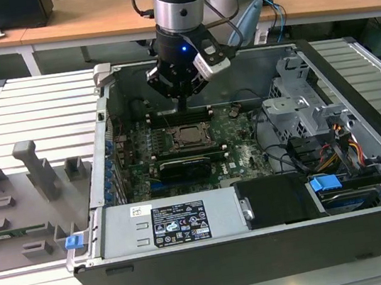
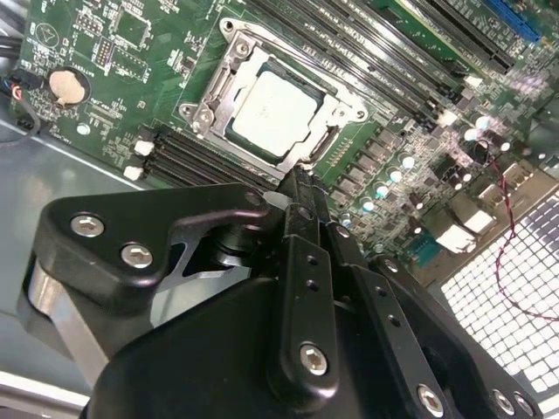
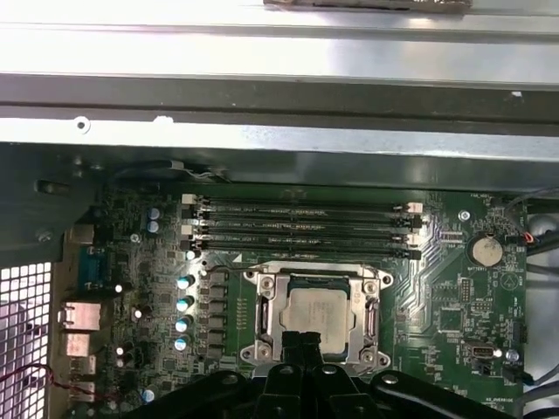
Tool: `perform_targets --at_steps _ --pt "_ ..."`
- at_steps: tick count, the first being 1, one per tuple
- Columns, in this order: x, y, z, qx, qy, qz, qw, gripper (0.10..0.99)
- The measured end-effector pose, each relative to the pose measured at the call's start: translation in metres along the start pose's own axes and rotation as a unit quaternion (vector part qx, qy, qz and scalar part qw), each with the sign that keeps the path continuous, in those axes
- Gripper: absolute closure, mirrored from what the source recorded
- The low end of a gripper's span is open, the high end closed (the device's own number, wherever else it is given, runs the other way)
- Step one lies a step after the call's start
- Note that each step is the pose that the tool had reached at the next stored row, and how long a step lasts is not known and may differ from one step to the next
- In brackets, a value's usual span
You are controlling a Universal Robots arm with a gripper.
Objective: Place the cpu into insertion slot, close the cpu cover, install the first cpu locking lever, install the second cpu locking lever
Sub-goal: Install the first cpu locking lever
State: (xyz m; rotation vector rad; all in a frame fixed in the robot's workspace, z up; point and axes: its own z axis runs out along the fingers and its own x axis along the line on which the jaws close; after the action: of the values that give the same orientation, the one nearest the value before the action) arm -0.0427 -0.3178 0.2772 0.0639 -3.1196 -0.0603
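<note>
The claw (image 2: 297, 179) is clenched, its two black fingers (image 2: 301, 209) pressed together with nothing between them that I can see. It's hanging right over one edge of the slot (image 3: 251, 278) on the green board (image 3: 437, 297). In the first wrist view the fingertips cover that edge, so that side is hidden. The chip (image 2: 272, 112) is sitting in the slot, and the cover (image 2: 223, 83) lies flat around it, with the chip's metal top showing through the window. I can't really tell whether the thin locking levers are hooked down; they blend into the frame. Just beside the slot are the long memory slots (image 3: 306, 223), and a coin battery (image 3: 486, 251) sits further out. In the exterior view the arm reaches down into the open computer case (image 1: 377, 236).
</note>
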Motion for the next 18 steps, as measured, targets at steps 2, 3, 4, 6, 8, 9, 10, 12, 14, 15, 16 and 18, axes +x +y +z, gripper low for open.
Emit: perform_targets --at_steps 2,3,4,6,8,9,10,12,14,15,16,18 --pt "0.0 0.0 0.0 0.0001 0.0002 -0.006 1.0 0.98" --pt "0.0 0.0 0.0002 0.0002 0.0003 -0.009 1.0 0.98" --pt "0.0 0.0 0.0005 0.0002 0.0002 -0.012 0.9999 0.98" --pt "0.0004 0.0 0.0012 0.0002 0.0002 -0.015 0.9999 0.98" --pt "0.0014 0.0 0.0017 0.0004 0.0004 -0.017 0.9999 0.98" --pt "0.0024 0.0 0.0021 0.0004 0.0004 -0.018 0.9998 0.98" --pt "0.0037 0.0001 0.0026 0.0003 0.0004 -0.019 0.9998 0.98" --pt "0.0082 0.0002 0.0037 0.0004 0.0005 -0.02 0.9998 0.98" --pt "0.0182 0.0006 0.0057 0.0004 -0.0004 -0.021 0.9998 0.98" --pt "0.0207 0.0006 0.0062 0.0004 -0.0008 -0.021 0.9998 0.98" --pt "0.0229 0.0008 0.0069 0.0004 -0.001 -0.02 0.9998 0.98" --pt "0.0246 0.0009 0.0091 0.0003 -0.0011 -0.015 0.9999 0.98"
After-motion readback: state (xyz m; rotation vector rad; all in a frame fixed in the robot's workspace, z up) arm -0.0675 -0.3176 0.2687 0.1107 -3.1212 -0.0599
